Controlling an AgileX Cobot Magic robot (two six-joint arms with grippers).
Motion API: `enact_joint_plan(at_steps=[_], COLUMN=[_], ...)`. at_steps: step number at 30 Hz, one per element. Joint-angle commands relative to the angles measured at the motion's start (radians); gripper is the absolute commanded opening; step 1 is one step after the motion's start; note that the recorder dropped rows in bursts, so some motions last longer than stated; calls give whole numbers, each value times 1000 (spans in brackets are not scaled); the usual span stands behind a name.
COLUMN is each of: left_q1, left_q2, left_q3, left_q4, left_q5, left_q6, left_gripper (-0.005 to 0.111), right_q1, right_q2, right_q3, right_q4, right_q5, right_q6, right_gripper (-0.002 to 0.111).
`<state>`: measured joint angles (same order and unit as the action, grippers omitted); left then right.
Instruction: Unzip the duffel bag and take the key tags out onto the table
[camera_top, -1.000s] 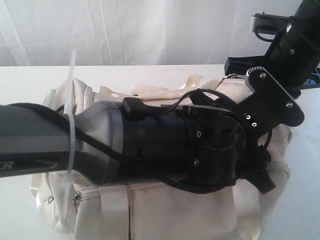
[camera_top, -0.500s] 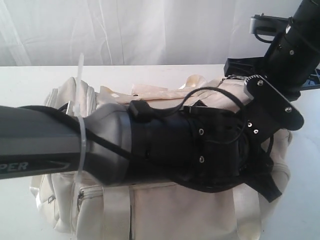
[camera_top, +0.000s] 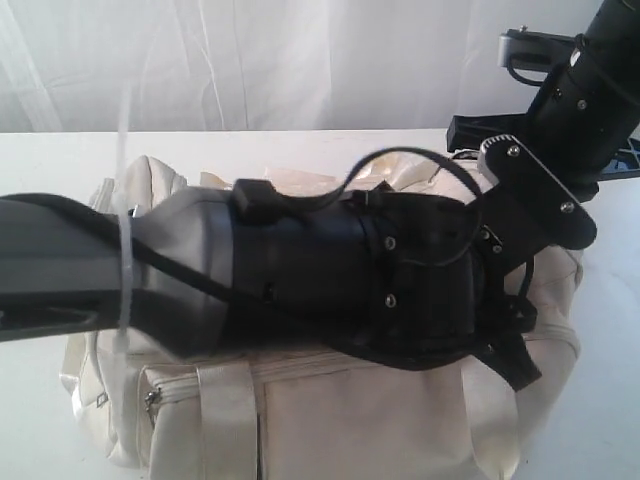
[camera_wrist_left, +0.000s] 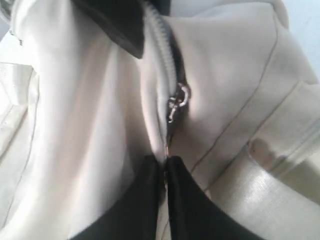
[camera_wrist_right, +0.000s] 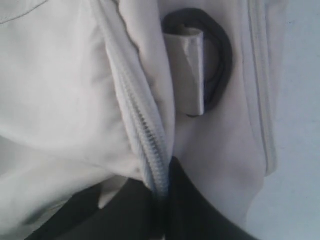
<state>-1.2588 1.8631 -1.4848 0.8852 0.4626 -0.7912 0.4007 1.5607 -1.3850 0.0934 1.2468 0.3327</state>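
White table carrying cream duffel bag, lying under both arms. Left gripper pinching narrow on bag's zipper seam, just beside metal pull. Right gripper clamping tight on zipper edge near black strap ring.

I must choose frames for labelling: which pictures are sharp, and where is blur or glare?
Exterior view: the left arm and its cable tie are smeared by motion; the curtain behind is very bright. Left wrist view: on the duffel bag the zipper pull is sharp, the gripper dark and soft. Right wrist view: soft overall, the black strap ring fuzzy.
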Motion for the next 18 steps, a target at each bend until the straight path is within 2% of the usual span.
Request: enact_joint_plan(at_steps=[1, 7, 18], left_q1=[1, 1, 1], left_q2=[-70, -96, -94], left_q3=[6, 6, 6], left_q4=[-53, -130, -154], left_q5=[63, 151, 274], left_q6=[55, 196, 282], left_gripper=[0, 0, 0], right_q1=[-5, -5, -5], right_q2=[-13, -13, -13], right_q3=[-10, -10, -10], right_q4=[-22, -22, -30], right_q5=[-26, -26, -26], right_q6=[3, 3, 3], right_gripper=[0, 0, 0])
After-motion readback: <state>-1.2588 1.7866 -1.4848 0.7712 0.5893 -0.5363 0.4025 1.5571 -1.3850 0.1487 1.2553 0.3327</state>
